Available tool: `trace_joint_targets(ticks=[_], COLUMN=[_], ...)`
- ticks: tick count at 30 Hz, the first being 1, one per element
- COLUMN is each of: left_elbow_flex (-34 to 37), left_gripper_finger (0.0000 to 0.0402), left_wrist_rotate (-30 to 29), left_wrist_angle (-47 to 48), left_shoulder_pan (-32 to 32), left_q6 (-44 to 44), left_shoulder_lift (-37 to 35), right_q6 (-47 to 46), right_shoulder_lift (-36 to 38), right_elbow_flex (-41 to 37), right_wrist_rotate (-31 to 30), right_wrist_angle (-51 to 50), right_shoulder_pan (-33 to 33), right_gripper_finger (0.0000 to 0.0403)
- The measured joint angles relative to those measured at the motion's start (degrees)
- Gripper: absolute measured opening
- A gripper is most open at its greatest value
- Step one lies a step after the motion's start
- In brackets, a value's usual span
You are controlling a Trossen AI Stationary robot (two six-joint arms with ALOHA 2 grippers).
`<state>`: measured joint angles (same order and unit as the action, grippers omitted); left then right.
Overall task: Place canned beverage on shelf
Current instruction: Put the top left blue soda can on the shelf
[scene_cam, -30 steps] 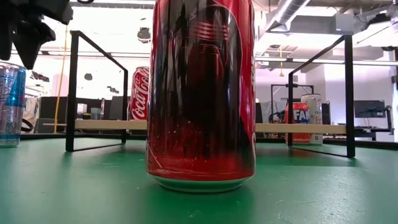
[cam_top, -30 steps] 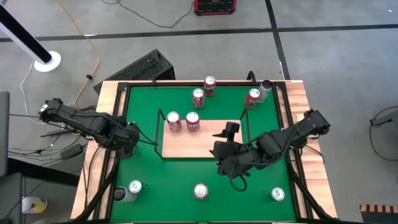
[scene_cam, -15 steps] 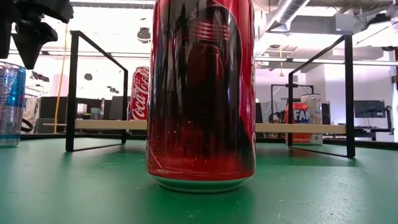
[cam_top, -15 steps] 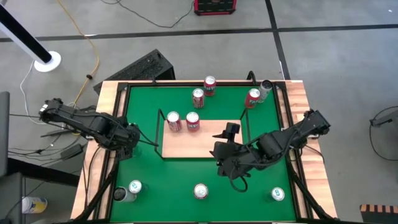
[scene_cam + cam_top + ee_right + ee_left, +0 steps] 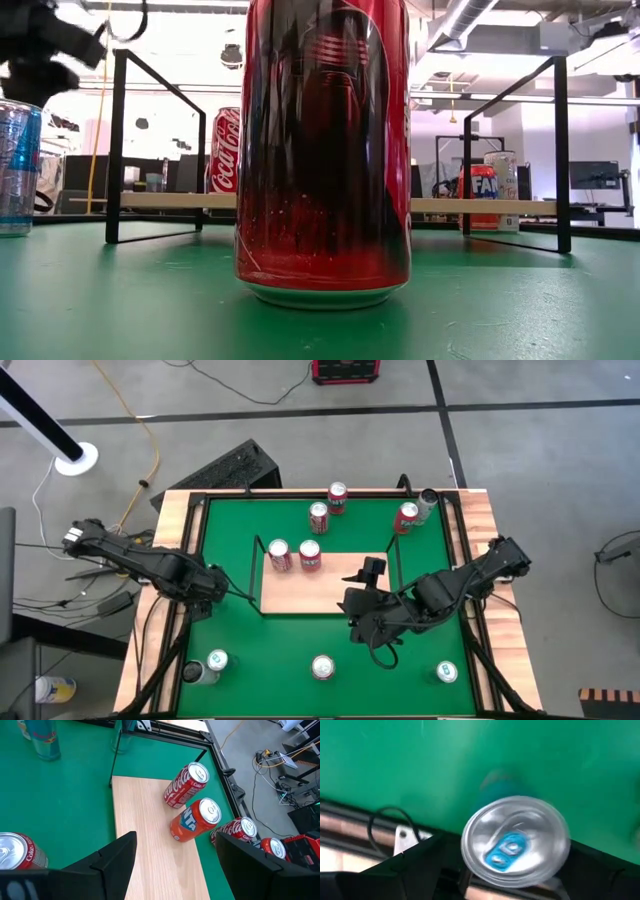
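Note:
A silver can with a blue tab (image 5: 515,847) stands upright on the green table; in the low view it is the blue-and-silver can (image 5: 15,165) at the left. My left gripper (image 5: 40,60) hangs open right over it, pointing down; one finger (image 5: 427,862) shows on either side of the can's top, apart from it. In the high view the left arm (image 5: 205,585) hides this can. The shelf (image 5: 330,588) is a light-wood board with black wire rails and two cans (image 5: 295,555) at its left end. My right gripper (image 5: 370,572) hovers open over the shelf's right part.
Several more cans stand on the table: two red ones at the far middle (image 5: 328,505), two at the far right (image 5: 415,510), and others along the near edge (image 5: 322,667), (image 5: 446,673), (image 5: 205,665). A raised black border (image 5: 170,560) frames the table.
My left gripper has sunk straight down toward the blue-and-silver can beneath it, still open. The can has kept its place.

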<state>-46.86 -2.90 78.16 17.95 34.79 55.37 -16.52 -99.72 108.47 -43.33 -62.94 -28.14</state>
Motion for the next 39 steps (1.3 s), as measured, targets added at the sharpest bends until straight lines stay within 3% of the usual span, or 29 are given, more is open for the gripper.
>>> trace_joint_targets(ticks=[5, 10, 19, 24, 30, 34, 39], left_elbow_flex=[2.19, 2.19, 2.12, -0.31, -11.5, -24.71, -41.71], left_gripper_finger=[0.0328, 0.0311, 0.0223, 0.0218, 0.0218, 0.0218, 0.0218], left_wrist_rotate=[-1.26, -1.41, -0.99, -1.0, -4.17, -9.86, -12.85], left_wrist_angle=[-5.11, -3.98, -4.71, -3.84, 0.96, 11.25, 11.13], left_shoulder_pan=[-0.06, -0.06, -0.04, -0.04, -0.22, -3.3, -8.62], left_q6=[-1.45, -1.75, -1.2, -1.33, -2.23, -2.16, -8.73], left_shoulder_lift=[-0.64, -0.68, -0.72, -0.66, -0.56, 2.18, 8.75], right_q6=[0.27, 0.28, 0.44, 0.44, 0.48, 0.56, 1.14], right_shoulder_lift=[0.0, -0.02, -0.02, -0.02, -0.02, -0.02, -0.02], right_elbow_flex=[0.0, 0.0, 0.0, 0.0, 0.0, 0.0, 0.0], right_wrist_rotate=[0.0, 0.0, 0.0, 0.0, 0.0, 0.0, 0.0], right_wrist_angle=[0.02, 0.04, 0.04, 0.04, 0.02, 0.0, -0.04], right_shoulder_pan=[0.03, 0.46, 0.52, 0.52, 0.52, 0.52, 0.52], right_gripper_finger=[0.0297, 0.0297, 0.0297, 0.0297, 0.0297, 0.0297, 0.0297])
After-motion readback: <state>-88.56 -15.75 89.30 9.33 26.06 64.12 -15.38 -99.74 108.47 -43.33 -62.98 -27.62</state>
